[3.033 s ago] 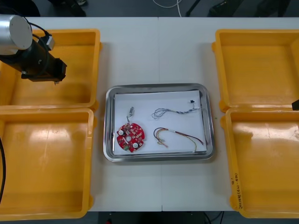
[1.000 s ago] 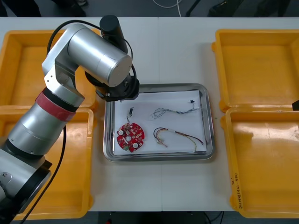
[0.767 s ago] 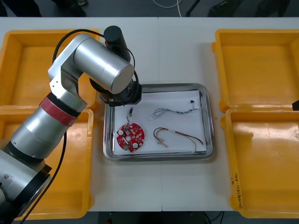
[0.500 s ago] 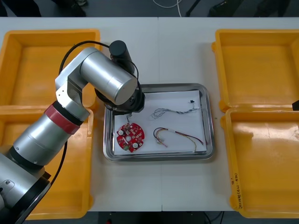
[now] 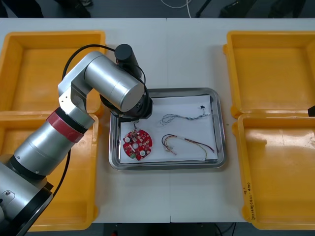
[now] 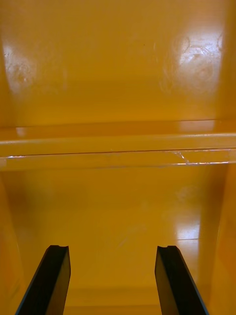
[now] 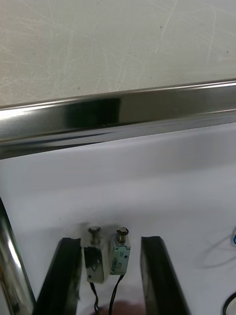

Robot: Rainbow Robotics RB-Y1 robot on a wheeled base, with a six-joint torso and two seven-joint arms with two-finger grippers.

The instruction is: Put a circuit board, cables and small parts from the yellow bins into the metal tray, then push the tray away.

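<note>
The left pincer (image 7: 110,242) hangs low inside the metal tray (image 7: 123,110), near its far left corner. Its fingers are roughly half open and bracket two small metal parts (image 7: 119,256) lying side by side on the white liner (image 7: 162,187). A sliver of white shows beside one part, so it seems not to be clamping them. Nearby in the tray lie a round red circuit board (image 5: 138,144), a twisted blue and white cable (image 5: 184,117) and a red and yellow cable (image 5: 189,142). Loading looks all but finished, since the yellow bins (image 5: 49,172) show bare floors. Pushing the tray away across the worktop (image 5: 167,49) also remains. The right pincer (image 6: 113,251) waits wide open over a right-hand bin.
</note>
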